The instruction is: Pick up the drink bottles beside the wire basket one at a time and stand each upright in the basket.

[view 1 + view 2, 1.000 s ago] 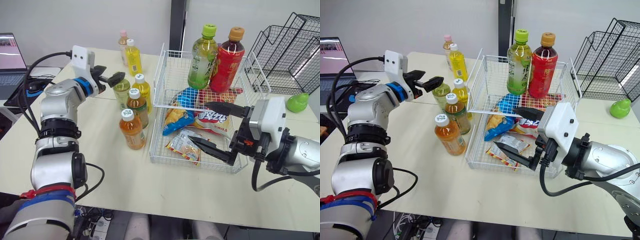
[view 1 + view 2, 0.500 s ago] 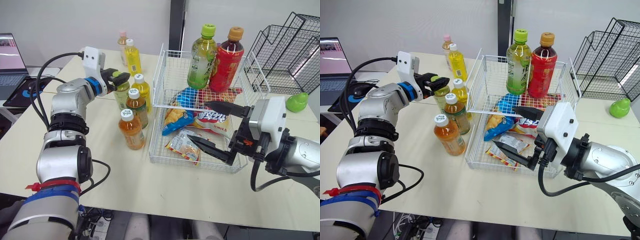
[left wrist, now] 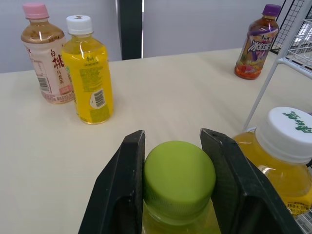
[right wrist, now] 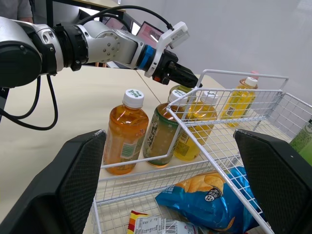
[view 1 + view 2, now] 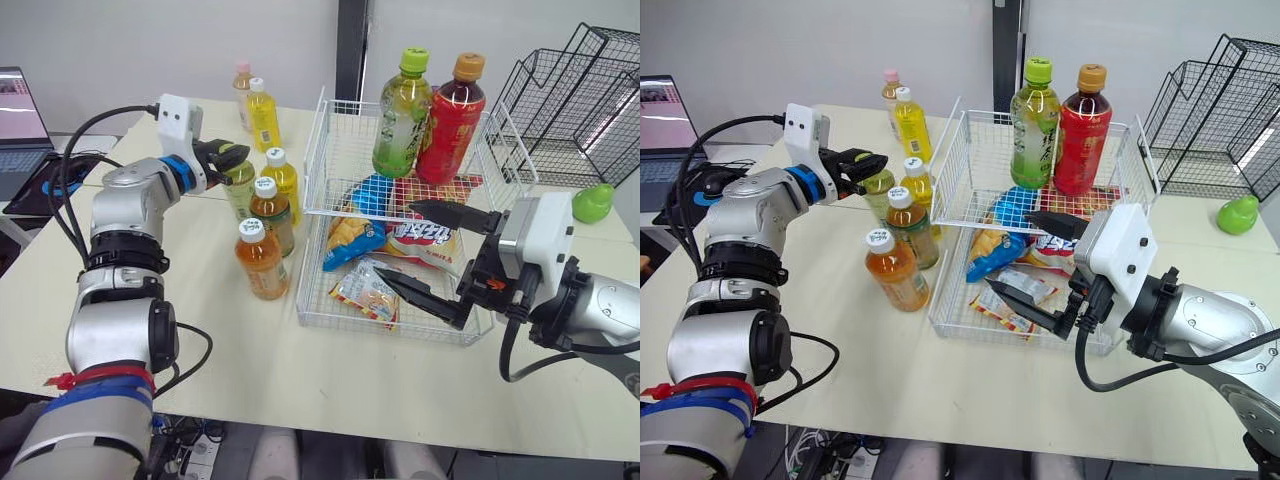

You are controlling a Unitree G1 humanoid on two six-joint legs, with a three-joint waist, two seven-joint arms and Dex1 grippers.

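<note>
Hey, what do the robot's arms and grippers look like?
Both arms are silver segments with black joints and black cables. The left gripper and right gripper each have two tapered black fingers and a white boxy wrist housing. The left wrist has a blue ring.

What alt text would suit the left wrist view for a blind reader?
The left gripper's two black fingers clamp the green cap of a plastic bottle of yellow-green drink. A white-capped yellow bottle stands beside it; three more bottles stand farther off on the beige table.

The green-capped bottle (image 3: 179,178) is cut off below its neck; the white wire basket runs off the edge.
</note>
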